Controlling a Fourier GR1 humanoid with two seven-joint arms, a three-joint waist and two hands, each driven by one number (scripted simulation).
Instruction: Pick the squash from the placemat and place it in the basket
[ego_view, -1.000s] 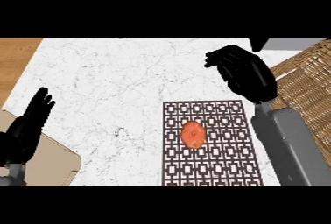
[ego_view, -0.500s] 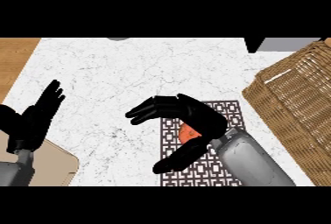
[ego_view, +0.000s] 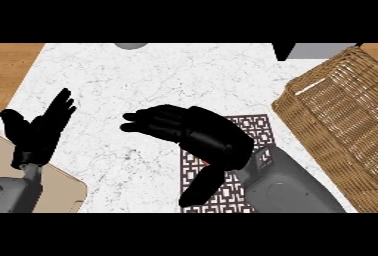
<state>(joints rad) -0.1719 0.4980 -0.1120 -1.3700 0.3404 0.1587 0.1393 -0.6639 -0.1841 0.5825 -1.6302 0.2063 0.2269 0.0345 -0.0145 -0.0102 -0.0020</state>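
The patterned dark placemat (ego_view: 252, 126) lies on the white marble counter, right of centre. My right hand (ego_view: 203, 136) hovers over it with the palm down, fingers stretched to the left and thumb pointing toward the near edge. It hides nearly all of the squash; only an orange sliver (ego_view: 206, 163) shows below the palm. Whether the hand touches the squash cannot be seen. The wicker basket (ego_view: 336, 110) stands at the right edge, beside the mat. My left hand (ego_view: 40, 131) rests open at the far left, fingers up.
A beige board (ego_view: 63, 191) lies at the lower left under my left forearm. A grey round object (ego_view: 131, 45) and a grey box (ego_view: 314, 49) sit at the counter's far edge. Wooden surface (ego_view: 15, 62) shows at the upper left.
My right hand swung from the far right to above the placemat and lowered over the squash, which it now covers almost fully. The left hand stayed at the left edge.
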